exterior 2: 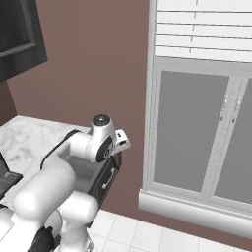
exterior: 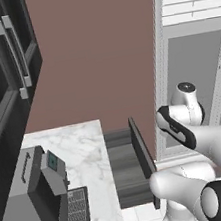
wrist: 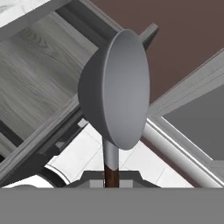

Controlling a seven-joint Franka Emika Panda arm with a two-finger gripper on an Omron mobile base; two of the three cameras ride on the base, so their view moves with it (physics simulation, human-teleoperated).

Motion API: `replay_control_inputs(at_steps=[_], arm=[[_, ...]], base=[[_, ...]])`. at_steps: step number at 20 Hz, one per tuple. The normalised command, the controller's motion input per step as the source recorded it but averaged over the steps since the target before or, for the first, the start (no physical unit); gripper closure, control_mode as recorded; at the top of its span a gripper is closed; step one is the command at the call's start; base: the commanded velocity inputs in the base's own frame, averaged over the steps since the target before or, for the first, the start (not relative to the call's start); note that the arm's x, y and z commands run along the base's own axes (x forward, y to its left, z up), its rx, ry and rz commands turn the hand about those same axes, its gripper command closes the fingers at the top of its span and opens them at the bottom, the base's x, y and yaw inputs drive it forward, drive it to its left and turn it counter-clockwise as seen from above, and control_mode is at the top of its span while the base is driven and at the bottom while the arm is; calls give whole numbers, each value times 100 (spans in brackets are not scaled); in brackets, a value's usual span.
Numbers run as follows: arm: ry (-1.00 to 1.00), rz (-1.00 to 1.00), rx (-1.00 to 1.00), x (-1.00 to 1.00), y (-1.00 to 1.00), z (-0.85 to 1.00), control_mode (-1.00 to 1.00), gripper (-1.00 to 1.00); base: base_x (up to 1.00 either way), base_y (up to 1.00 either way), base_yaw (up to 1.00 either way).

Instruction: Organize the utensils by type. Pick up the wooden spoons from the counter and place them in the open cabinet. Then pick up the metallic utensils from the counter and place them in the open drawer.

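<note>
Here one metallic utensil (wrist: 116,92) stands up from the gripper (wrist: 112,177), whose jaws are closed narrow on its thin dark-brown handle; its head is a smooth, round grey bowl on a short grey neck, seen in the hand view against the open drawer (wrist: 39,83) and the white floor tiles beside it. One drawer is pulled out: shallow and wide, with dark grey walls and a flat grey wood-grain bottom (exterior: 125,163). From the left base view it juts from the end of the counter (exterior: 86,152), a single white marble slab with grey veins. On that slab sits one boxy grey coffee machine (exterior: 37,195) with a dark grille tray. Above it hang glossy black cabinets (exterior: 4,63) with two long silver bar handles. One white arm (exterior 2: 93,145) bends over the drawer's front.
</note>
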Motion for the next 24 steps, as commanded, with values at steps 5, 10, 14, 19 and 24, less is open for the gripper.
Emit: replay_control_inputs(at_steps=[5,10,14,19,24], arm=[[1,-14,0,3,27,0,-100,100],[0,-32,0,24,46,0,-100,100],[0,-32,2,33,40,-7,-100,100],[5,-20,2,40,22,-21,-100,100],[0,-2,2,41,16,-29,-100,100]], base=[[0,0,0],[0,0,0],[0,0,0],[0,0,0],[0,0,0]])
